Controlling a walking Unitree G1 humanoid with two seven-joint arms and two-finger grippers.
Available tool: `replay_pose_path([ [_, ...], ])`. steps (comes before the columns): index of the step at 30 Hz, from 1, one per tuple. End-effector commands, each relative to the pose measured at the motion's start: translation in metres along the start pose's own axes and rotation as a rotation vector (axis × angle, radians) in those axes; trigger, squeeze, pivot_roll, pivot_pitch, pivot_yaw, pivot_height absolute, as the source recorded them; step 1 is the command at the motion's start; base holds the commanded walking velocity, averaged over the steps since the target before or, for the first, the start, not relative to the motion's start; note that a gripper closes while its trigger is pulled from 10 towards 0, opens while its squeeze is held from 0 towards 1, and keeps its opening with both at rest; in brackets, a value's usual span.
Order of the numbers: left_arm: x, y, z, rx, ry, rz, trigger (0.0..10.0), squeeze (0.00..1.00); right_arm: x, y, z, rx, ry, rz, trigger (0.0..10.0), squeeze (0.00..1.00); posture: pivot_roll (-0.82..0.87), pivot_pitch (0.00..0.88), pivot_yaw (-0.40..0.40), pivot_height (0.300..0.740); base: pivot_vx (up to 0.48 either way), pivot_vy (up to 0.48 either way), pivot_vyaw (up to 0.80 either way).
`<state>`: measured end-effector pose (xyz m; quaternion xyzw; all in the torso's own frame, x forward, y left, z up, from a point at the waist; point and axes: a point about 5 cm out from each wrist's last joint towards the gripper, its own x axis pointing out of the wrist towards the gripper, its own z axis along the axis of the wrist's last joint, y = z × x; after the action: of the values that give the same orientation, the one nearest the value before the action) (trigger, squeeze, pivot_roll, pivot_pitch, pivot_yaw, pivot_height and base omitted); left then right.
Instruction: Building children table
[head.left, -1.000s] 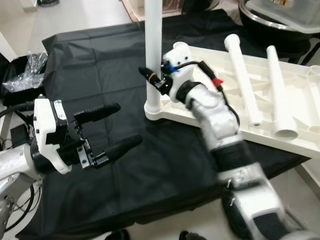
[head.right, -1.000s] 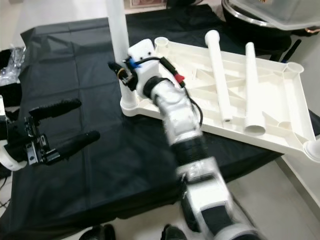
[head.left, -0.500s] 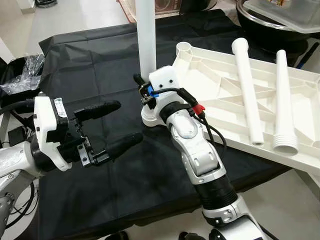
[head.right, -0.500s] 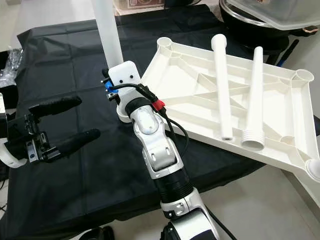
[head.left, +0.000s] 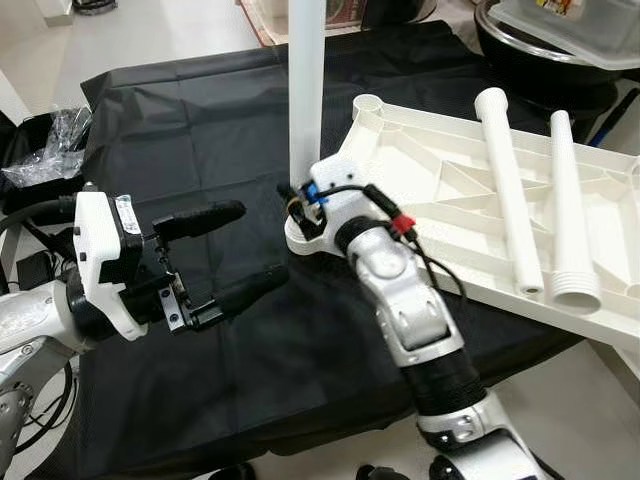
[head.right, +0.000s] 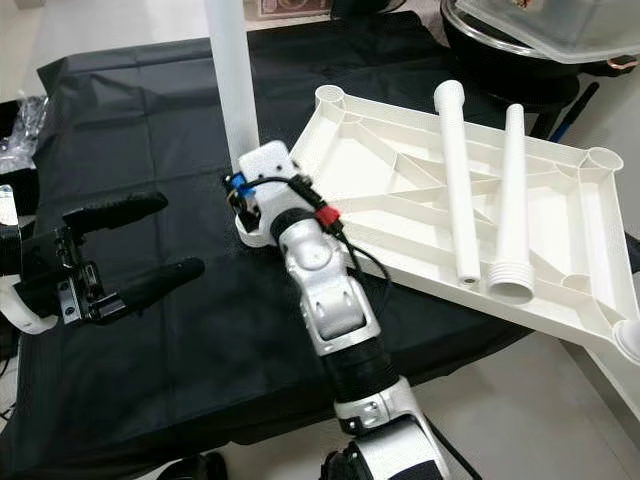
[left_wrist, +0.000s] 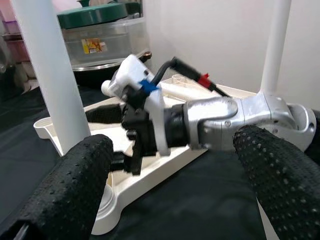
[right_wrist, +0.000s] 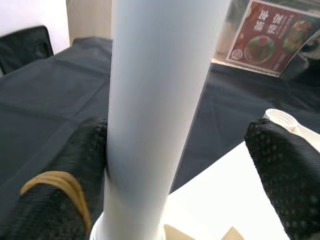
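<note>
A white table top (head.left: 450, 200) lies upside down on a black cloth (head.left: 180, 120). One white leg (head.left: 305, 90) stands upright in its near-left corner socket (head.left: 300, 235). Two loose legs (head.left: 505, 180) (head.left: 565, 200) lie across the table top. My right gripper (head.left: 298, 205) is low at the upright leg's base. In the right wrist view the leg (right_wrist: 160, 100) stands between its fingers (right_wrist: 60, 180), touching one, with a gap to the other, so it is open. My left gripper (head.left: 258, 243) hovers open over the cloth to the left, holding nothing.
A dark pot with a clear lidded box (head.left: 560, 40) stands behind the table top at the back right. A crumpled plastic bag (head.left: 45, 150) lies off the cloth's left edge. The table's front edge runs close below my arms.
My right gripper is still low at the upright leg and the arm is still moving. The left gripper has stayed where it was.
</note>
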<state>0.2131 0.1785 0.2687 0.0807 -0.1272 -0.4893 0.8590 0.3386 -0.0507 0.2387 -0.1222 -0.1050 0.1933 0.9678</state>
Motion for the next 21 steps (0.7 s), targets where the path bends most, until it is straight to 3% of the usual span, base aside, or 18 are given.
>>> replay_pose_path([
  [1, 0.001, -0.001, -0.004, -0.009, 0.002, -0.011, 10.0, 0.0, -0.004, -0.004, 0.0, 0.016, -0.011, -0.009, 10.0, 1.0, 0.01, 0.183, -0.009, 0.74, 0.0, 0.0, 0.0],
  [5, 0.008, 0.003, -0.007, -0.01, -0.023, 0.018, 10.0, 0.0, -0.024, -0.013, 0.001, 0.021, -0.046, 0.038, 10.0, 1.0, 0.0, 0.171, -0.001, 0.74, 0.0, 0.0, 0.0],
  [7, 0.008, 0.003, -0.007, -0.01, -0.023, 0.018, 10.0, 0.0, -0.024, -0.013, 0.001, 0.021, -0.046, 0.038, 10.0, 1.0, 0.0, 0.171, -0.001, 0.74, 0.0, 0.0, 0.0],
  [9, 0.025, 0.015, -0.013, -0.003, -0.054, 0.147, 10.0, 0.0, -0.044, -0.012, -0.008, 0.07, -0.033, 0.102, 10.0, 1.0, -0.01, 0.164, 0.001, 0.74, 0.0, 0.0, 0.0],
  [12, 0.037, 0.018, -0.019, -0.017, -0.066, 0.201, 10.0, 0.0, -0.058, -0.014, -0.018, 0.097, 0.001, 0.121, 10.0, 1.0, -0.02, 0.159, 0.005, 0.74, 0.0, 0.0, 0.0],
  [13, 0.045, 0.018, -0.023, -0.033, -0.073, 0.225, 10.0, 0.0, -0.069, -0.017, -0.025, 0.125, 0.029, 0.13, 10.0, 0.61, -0.02, 0.159, 0.005, 0.74, 0.0, 0.0, 0.0],
  [14, 0.051, 0.016, -0.028, -0.043, -0.066, 0.218, 10.0, 0.0, -0.079, -0.02, -0.033, 0.151, 0.063, 0.131, 10.0, 0.16, -0.03, 0.157, 0.005, 0.74, 0.0, 0.0, 0.0],
  [15, 0.054, 0.014, -0.031, -0.047, -0.059, 0.203, 10.0, 0.0, -0.085, -0.022, -0.037, 0.165, 0.082, 0.13, 10.0, 0.0, -0.03, 0.155, 0.005, 0.74, 0.0, 0.0, 0.0],
  [19, 0.058, 0.013, -0.045, -0.062, -0.002, 0.192, 10.0, 0.0, -0.099, -0.03, -0.045, 0.205, 0.121, 0.119, 10.0, 0.0, -0.03, 0.152, 0.008, 0.74, 0.0, 0.0, 0.0],
  [20, 0.069, 0.023, -0.062, -0.091, 0.064, 0.266, 10.0, 0.0, -0.114, -0.042, -0.058, 0.199, 0.18, 0.08, 10.0, 0.0, -0.03, 0.148, 0.009, 0.74, 0.0, 0.0, 0.0],
  [21, 0.069, 0.023, -0.062, -0.091, 0.064, 0.266, 10.0, 0.0, -0.114, -0.042, -0.058, 0.199, 0.18, 0.08, 10.0, 0.0, -0.03, 0.148, 0.009, 0.74, 0.0, 0.0, 0.0],
])
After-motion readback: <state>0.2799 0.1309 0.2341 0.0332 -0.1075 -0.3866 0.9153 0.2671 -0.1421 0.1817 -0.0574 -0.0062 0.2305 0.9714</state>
